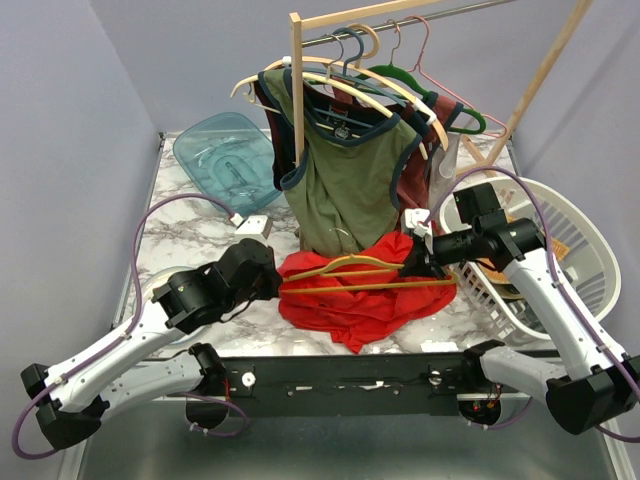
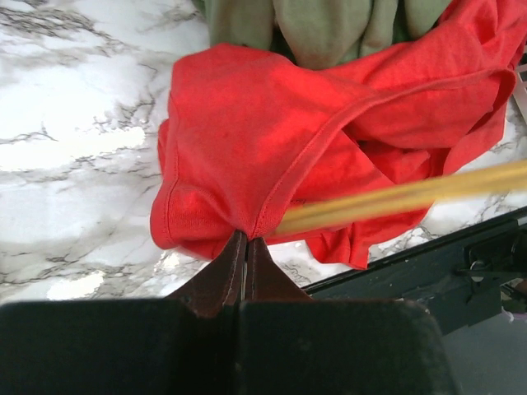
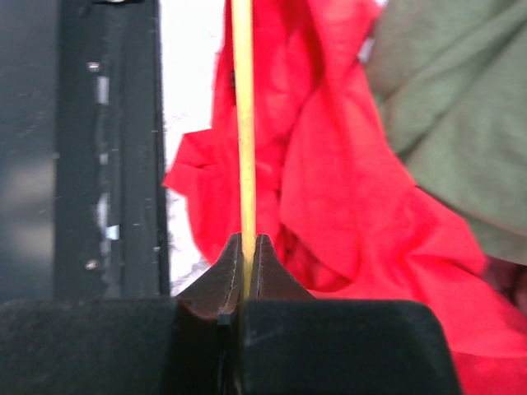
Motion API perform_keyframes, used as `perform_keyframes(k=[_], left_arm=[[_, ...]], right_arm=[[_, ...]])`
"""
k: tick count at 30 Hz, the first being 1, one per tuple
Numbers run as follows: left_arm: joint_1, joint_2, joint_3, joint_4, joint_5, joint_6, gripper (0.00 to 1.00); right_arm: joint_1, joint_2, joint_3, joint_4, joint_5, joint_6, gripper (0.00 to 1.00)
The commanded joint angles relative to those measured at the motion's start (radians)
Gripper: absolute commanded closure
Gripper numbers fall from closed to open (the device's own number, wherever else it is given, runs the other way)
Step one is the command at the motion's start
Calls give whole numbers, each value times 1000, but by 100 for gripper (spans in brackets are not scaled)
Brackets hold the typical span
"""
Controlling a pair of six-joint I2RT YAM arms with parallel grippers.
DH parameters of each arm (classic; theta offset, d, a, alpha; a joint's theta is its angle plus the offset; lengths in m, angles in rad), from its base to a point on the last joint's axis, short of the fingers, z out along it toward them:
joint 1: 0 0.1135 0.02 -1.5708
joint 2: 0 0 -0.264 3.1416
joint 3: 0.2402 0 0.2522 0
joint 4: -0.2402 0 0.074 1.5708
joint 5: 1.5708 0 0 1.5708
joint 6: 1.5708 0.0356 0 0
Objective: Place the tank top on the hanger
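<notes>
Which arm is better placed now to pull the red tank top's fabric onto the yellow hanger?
Probably the left. The left hand is shut on an edge of the tank top, right beside the hanger. The right hand is shut on the hanger's bar, so it likely just steadies it.

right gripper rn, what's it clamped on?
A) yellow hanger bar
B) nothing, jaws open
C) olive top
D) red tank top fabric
A: in the right wrist view the right gripper is shut on the thin yellow bar of the hanger, while the tank top lies behind the bar, not between the fingers.
</notes>
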Motion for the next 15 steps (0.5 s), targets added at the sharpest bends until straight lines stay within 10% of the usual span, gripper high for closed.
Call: perform_keyframes(k=[1,15], left_arm=[[30,-48,36,-87,-44,34,100],[74,18,123,-59,19,110,100]], right_arm=[[8,-28,50,98,109,55,99],[48,-5,16,161,21,109,99]])
